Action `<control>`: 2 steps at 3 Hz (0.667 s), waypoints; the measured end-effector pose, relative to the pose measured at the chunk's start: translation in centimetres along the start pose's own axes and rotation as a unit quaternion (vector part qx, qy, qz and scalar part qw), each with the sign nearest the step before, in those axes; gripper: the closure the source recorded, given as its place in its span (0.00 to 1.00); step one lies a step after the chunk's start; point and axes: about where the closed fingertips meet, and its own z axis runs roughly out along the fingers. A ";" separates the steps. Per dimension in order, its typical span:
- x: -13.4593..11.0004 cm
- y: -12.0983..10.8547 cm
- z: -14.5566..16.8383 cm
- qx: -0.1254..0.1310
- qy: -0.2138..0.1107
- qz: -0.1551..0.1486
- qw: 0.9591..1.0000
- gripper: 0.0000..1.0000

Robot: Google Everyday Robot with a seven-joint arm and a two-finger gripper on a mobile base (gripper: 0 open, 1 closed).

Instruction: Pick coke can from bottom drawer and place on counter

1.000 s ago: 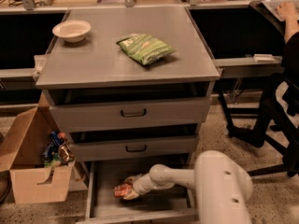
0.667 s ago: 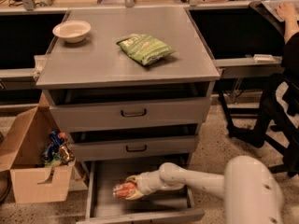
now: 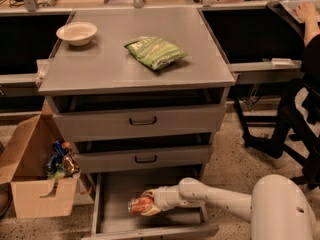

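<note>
The coke can (image 3: pixel 135 204) lies on its side inside the open bottom drawer (image 3: pixel 118 188), silver end pointing left. My gripper (image 3: pixel 146 205) reaches into the drawer from the right on a white arm, and its tan fingers are closed around the can's right half. The can sits above the drawer floor. The counter (image 3: pixel 105 66) is the grey cabinet top above.
A green snack bag (image 3: pixel 156 51) and a white bowl (image 3: pixel 76 33) lie on the counter. Two closed drawer fronts (image 3: pixel 142 120) sit above the open drawer. A cardboard box (image 3: pixel 30 184) with clutter stands on the floor at left. A seated person (image 3: pixel 305 79) is at right.
My arm's body has shifted right and nearer in view, and the forearm now stretches further. The gripper and the can have risen and shifted a little right in the drawer.
</note>
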 end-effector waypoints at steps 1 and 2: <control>-4.1 -0.3 -2.7 0.003 -0.008 -0.021 1.000 1.00; -11.9 -0.6 -8.4 0.030 -0.016 -0.056 0.998 1.00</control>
